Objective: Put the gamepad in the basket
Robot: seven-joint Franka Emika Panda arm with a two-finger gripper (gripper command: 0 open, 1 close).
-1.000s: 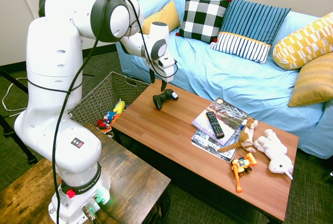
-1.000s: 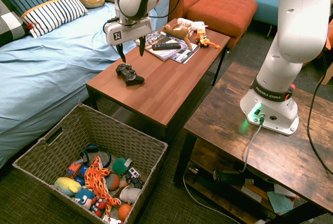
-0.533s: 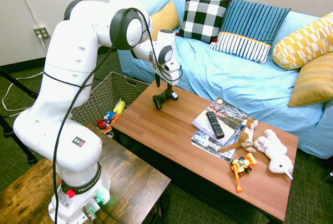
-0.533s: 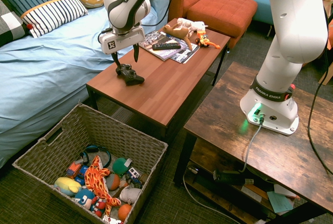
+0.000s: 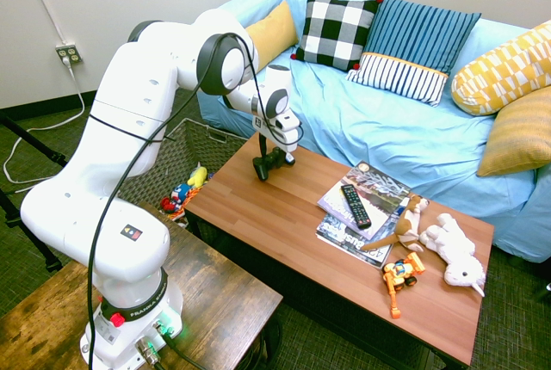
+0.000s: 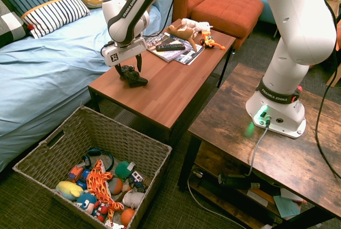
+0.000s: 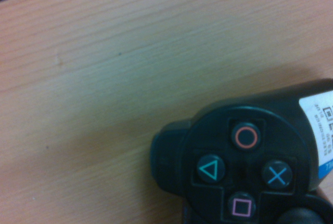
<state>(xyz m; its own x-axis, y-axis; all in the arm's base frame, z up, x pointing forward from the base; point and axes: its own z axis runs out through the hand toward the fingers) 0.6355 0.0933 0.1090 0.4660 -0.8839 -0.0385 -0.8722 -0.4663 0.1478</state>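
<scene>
Released, with its two fingers parted, my pincer hangs low over the far-left part of the coffee table, as the second exterior view has it. Directly beneath and between my fingertips lies the game controller, resting on the wood; I hold nothing. Its long axis slants from far left to near right there, and the line between my fingertips seems to cross it obliquely. I judge that a slight descent and a closing squeeze come next; if I pinch off-centre, a curved handgrip could make it swivel. Only one arm is here, so the reach is mine. The woven basket sits lower, on the near-left side, just beside the table's end, so the carry should run toward the near side and down.

Close by, the controller's face buttons read plainly: a red circle, a green triangle, a blue cross and a pink square. A white label bears print too small for me to make out. "FRANKA EMIKA" is lettered on my forearm and again on my base. Magazines beneath the TV remote carry big lettering, which I cannot read with certainty.
</scene>
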